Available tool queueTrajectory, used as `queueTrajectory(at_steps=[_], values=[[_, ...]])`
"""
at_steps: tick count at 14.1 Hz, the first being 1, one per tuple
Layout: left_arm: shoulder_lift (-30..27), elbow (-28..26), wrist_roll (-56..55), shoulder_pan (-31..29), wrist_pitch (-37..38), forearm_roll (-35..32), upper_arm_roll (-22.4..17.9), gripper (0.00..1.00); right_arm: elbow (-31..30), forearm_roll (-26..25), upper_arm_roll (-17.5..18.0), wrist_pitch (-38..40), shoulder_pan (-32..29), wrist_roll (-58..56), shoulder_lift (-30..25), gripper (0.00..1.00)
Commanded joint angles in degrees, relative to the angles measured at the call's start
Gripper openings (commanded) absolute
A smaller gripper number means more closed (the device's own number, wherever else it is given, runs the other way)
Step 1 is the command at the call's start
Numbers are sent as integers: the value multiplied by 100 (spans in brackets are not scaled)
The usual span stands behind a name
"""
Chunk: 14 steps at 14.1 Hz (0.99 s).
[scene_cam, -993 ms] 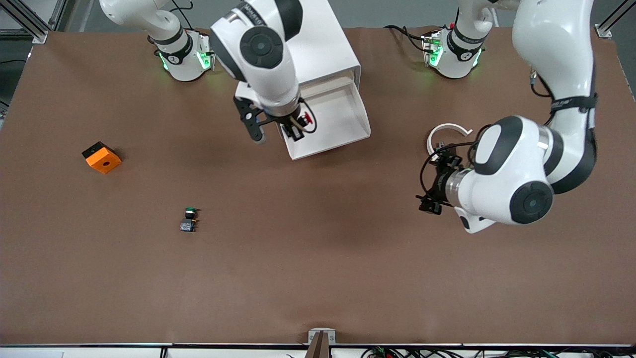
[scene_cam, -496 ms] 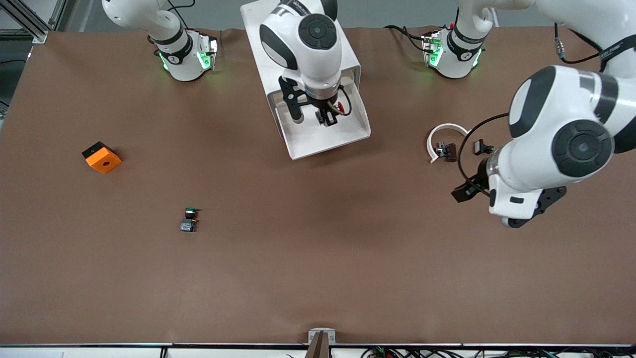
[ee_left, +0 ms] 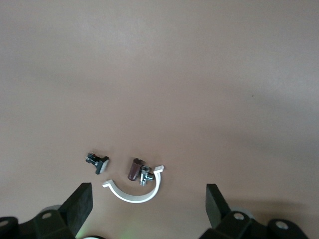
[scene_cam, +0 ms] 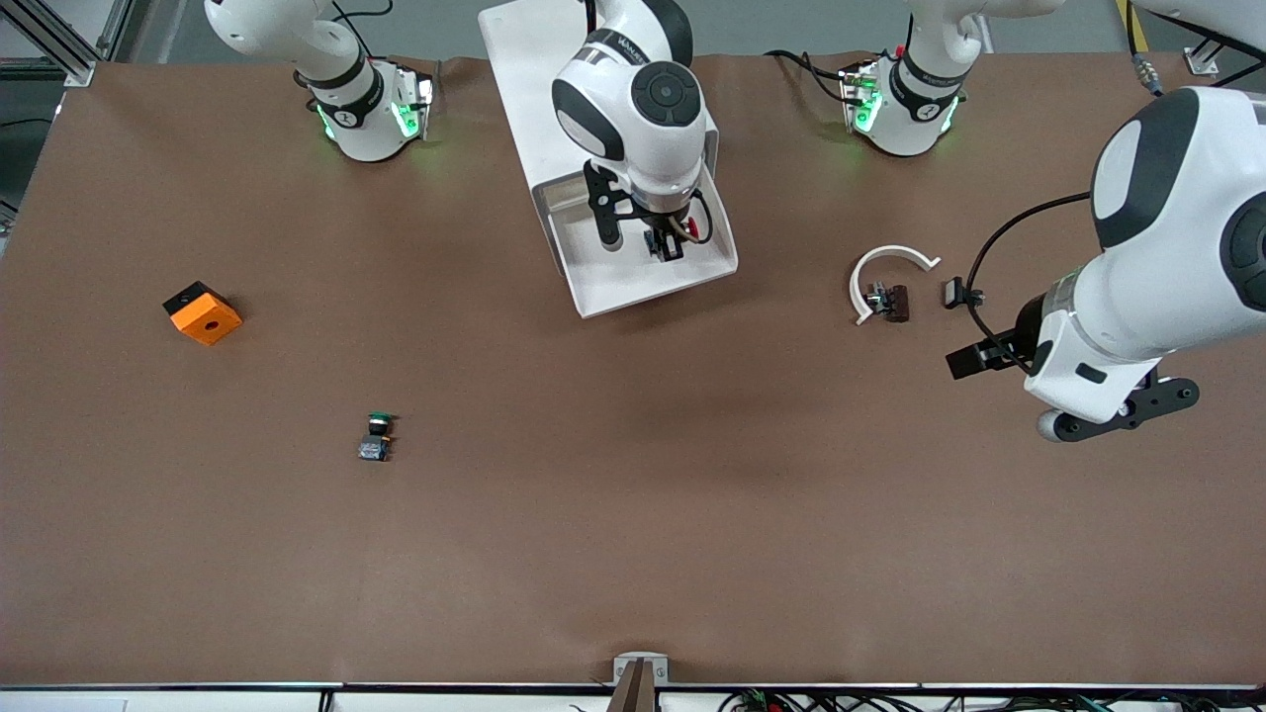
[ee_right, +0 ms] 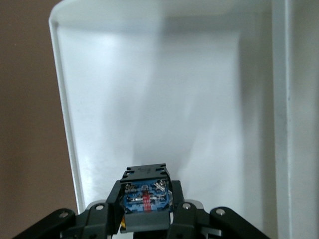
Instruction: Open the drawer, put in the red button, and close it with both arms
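The drawer [scene_cam: 633, 289] is the top one of the white cabinet [scene_cam: 524, 59] and stands pulled open, its white tray bare [ee_right: 149, 89]. My right gripper [scene_cam: 669, 243] hangs over the tray, shut on the red button [scene_cam: 700, 229]. In the right wrist view the button's blue-grey base block [ee_right: 145, 195] sits between the right gripper's [ee_right: 145, 206] black fingers. My left gripper [scene_cam: 974, 360] is open and empty, held high over the table toward the left arm's end. In the left wrist view the left gripper [ee_left: 148, 209] has its pads wide apart.
A white C-shaped clip [scene_cam: 890, 261] [ee_left: 134, 191], a small brown-and-metal part [scene_cam: 890, 301] and a small black piece [scene_cam: 955, 292] lie near the left gripper. A green-capped button [scene_cam: 376, 435] and an orange block [scene_cam: 203, 312] lie toward the right arm's end.
My right gripper has carried the red button from the tray's edge to over its middle. My left gripper has drawn away from the white clip toward the left arm's end of the table.
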<state>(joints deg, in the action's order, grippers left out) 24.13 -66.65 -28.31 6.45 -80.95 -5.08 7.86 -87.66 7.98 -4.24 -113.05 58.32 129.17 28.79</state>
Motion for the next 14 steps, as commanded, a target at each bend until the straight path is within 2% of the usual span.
queueTrajectory(at_steps=[1, 5, 9, 13, 14], values=[[-198, -286, 300, -91, -61, -73, 57, 100, 65, -34, -60, -208, 144, 398, 240, 0], [-304, -848, 493, -91, -850, -46, 364, 100, 276, -25, -60, -261, 232, 609, 487, 0], [-594, -2034, 493, -83, -2098, -46, 540, 100, 337, 1, -60, -252, 215, 618, 487, 0], [-647, -2545, 493, -48, -2382, -37, 708, 100, 364, 19, -60, -217, 206, 601, 478, 0], [-647, -2659, 493, -21, -2451, -37, 708, 100, 355, 28, -60, -200, 171, 531, 452, 22]])
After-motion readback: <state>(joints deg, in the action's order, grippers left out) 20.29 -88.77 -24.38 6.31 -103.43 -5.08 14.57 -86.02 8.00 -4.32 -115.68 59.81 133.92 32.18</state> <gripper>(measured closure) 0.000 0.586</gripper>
